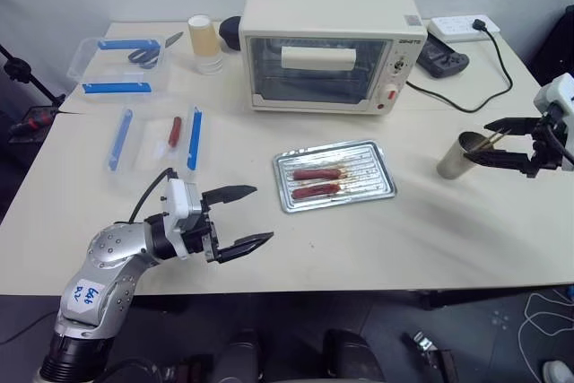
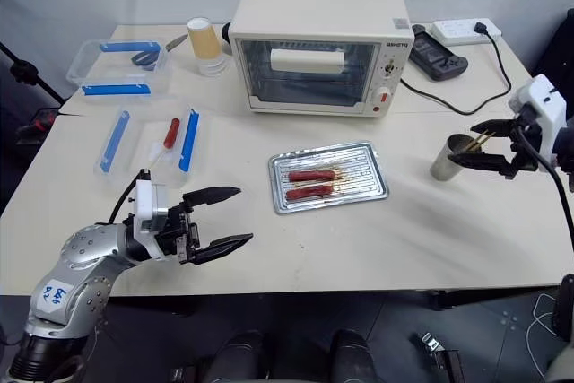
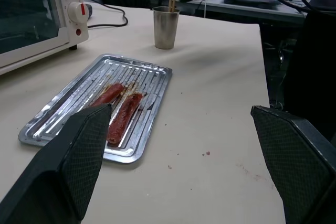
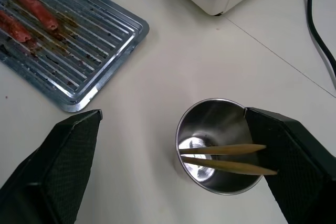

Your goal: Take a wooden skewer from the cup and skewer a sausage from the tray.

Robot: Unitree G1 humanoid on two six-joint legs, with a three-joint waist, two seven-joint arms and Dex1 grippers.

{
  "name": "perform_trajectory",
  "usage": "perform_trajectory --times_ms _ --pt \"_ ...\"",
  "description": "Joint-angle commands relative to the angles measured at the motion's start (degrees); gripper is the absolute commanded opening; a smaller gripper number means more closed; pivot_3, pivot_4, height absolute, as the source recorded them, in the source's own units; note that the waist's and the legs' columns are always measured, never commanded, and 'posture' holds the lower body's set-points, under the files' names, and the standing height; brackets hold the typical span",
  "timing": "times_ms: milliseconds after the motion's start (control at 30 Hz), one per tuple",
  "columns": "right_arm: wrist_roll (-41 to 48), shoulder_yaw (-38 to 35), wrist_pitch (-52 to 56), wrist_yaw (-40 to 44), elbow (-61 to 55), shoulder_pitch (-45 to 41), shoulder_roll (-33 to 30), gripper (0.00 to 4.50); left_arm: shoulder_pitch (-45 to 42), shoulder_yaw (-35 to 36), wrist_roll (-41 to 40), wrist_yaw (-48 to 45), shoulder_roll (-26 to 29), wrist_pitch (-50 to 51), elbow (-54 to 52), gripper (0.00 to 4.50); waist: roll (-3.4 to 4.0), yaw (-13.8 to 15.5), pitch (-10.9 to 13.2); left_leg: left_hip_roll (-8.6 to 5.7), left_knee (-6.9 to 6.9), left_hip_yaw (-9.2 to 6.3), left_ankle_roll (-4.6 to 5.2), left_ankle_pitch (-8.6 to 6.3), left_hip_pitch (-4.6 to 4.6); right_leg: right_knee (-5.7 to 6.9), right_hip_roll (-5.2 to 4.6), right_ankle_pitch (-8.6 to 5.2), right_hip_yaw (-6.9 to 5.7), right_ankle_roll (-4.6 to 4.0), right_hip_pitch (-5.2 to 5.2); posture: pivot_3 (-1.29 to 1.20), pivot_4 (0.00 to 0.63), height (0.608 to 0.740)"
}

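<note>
The left gripper hangs over the table's near edge, nearer than the tray and to its left, its two black fingers spread wide and holding nothing; bare tabletop lies between its fingertips and the tray's near rim. The tray sits about mid-table, slightly skewed, well clear of every table edge, with two sausages side by side on its ridged base; the nearer sausage lies just beside the farther one. To the right of the tray, across an open stretch of table, the cup stands near the right edge with two wooden skewers leaning inside against its rim. The right gripper hovers above the cup, fingers fully apart and empty, one finger on either side of the rim. Beyond the tray stands a toaster oven, with a clear gap between them. Left of the tray lie plastic boxes with blue clips.
</note>
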Motion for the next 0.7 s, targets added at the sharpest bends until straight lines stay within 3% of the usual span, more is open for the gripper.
perform_trajectory --times_ms 33,333,600,700 --pt "1.9 -2.8 0.0 0.4 -3.5 1.8 -2.8 4.5 -0.1 0.5 0.1 0.1 -0.1 -0.9 -1.2 4.47 0.0 0.0 0.0 0.0 0.0 0.01 0.0 0.0 0.0 0.0 0.0 0.0 0.0 0.0 0.0 0.0 0.15 0.74" --pt "2.2 -3.2 -2.6 -1.7 -3.2 3.7 -3.4 4.5 -0.5 0.3 0.1 0.0 -0.1 -0.7 -1.1 4.47 0.0 -0.1 0.0 0.01 0.02 0.01 0.0 0.0 0.01 0.03 0.0 0.0 0.0 0.0 0.0 0.0 0.15 0.74" --pt "-4.1 2.4 -7.1 -3.6 -1.1 -1.5 -3.9 4.5 0.1 0.1 0.1 0.7 -0.2 -0.3 -2.2 4.47 0.0 -0.1 0.0 0.0 0.02 0.02 0.0 0.0 0.01 0.02 0.0 0.0 0.01 0.0 -0.01 0.0 0.15 0.74" --pt "-7.4 5.0 -9.5 -4.0 1.4 -4.0 -4.4 3.87 0.8 -0.2 -0.1 1.3 -0.5 -0.1 -2.9 4.5 0.0 -0.1 0.0 0.0 0.01 0.02 0.0 0.0 0.01 0.02 0.0 0.0 0.02 0.0 -0.02 0.0 0.15 0.74"
